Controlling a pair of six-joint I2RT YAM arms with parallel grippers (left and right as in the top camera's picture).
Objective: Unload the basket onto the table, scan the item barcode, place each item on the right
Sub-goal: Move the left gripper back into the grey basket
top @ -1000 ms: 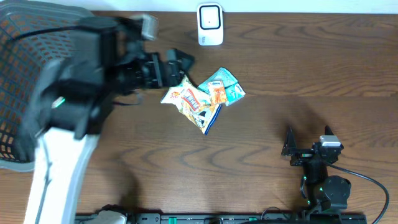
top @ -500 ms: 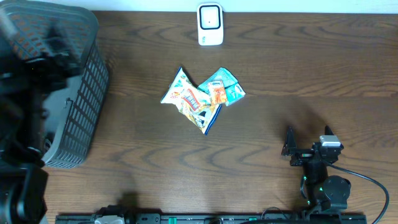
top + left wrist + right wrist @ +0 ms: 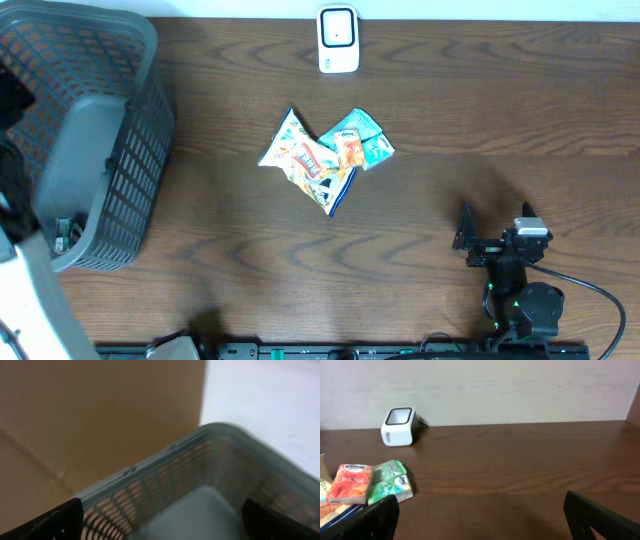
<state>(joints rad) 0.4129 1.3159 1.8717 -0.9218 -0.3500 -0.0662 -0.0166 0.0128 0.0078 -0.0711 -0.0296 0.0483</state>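
Observation:
Three items lie in a pile at the table's middle: a white-orange snack bag, an orange pack and a green pack. The white scanner stands at the far edge. My right gripper rests low near the front right, open and empty, facing the far edge. In its wrist view my left gripper is open and empty, hanging over the grey basket. Overhead shows only that arm's white link and black wrist parts at the left edge.
The grey mesh basket fills the left side of the table. A cardboard-coloured surface lies beyond it in the left wrist view. A cable trails from the right gripper's camera.
My left arm has swung away from beside the pile, leftward across the basket to the table's left edge. The items and the right arm have not moved.

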